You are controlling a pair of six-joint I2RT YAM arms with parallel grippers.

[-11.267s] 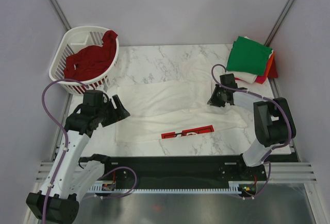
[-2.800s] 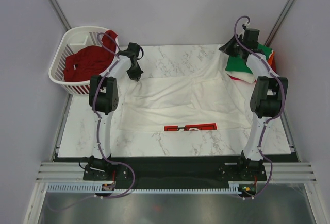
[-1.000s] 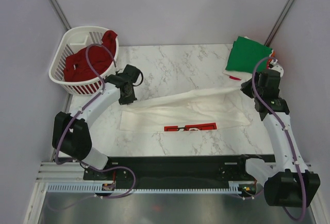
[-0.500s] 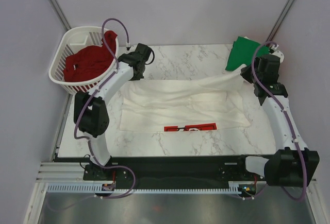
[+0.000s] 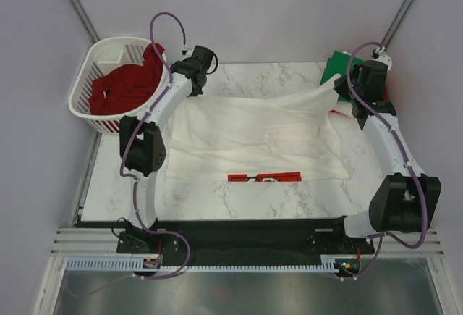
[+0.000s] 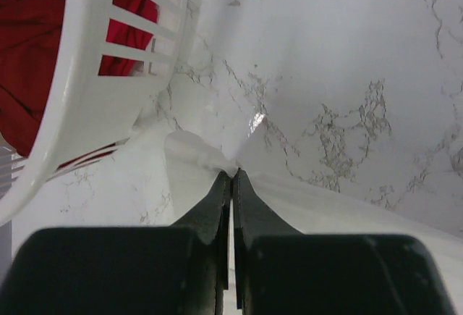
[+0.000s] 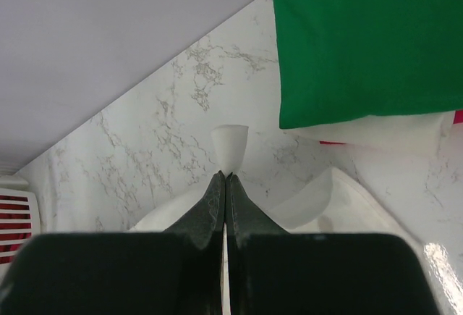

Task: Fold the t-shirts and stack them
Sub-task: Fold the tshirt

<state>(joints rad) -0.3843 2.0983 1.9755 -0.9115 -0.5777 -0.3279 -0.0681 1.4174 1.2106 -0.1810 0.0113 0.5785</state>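
A white t-shirt [image 5: 246,137] with a red print strip [image 5: 264,177] near its front edge lies spread across the marble table. My left gripper [image 5: 192,89] [image 6: 232,174] is shut on the shirt's far left edge, next to the basket. My right gripper [image 5: 341,90] [image 7: 226,176] is shut on the far right edge, and a small tab of white cloth [image 7: 230,145] sticks out past its tips. That right edge hangs lifted off the table. A stack of folded t-shirts, green on top [image 5: 334,69] [image 7: 369,40] and white under it [image 7: 376,132], sits at the back right, just beyond the right gripper.
A white slatted basket [image 5: 101,58] [image 6: 94,112] at the back left holds a crumpled dark red t-shirt [image 5: 126,83] [image 6: 22,40]. Grey walls close in the back and both sides. Bare marble [image 5: 253,76] shows behind the shirt and along the front edge.
Both grippers have moved toward the back of the table with the shirt's far edge, drawing the cloth out wider. The left one now sits beside the basket, the right one by the green stack.
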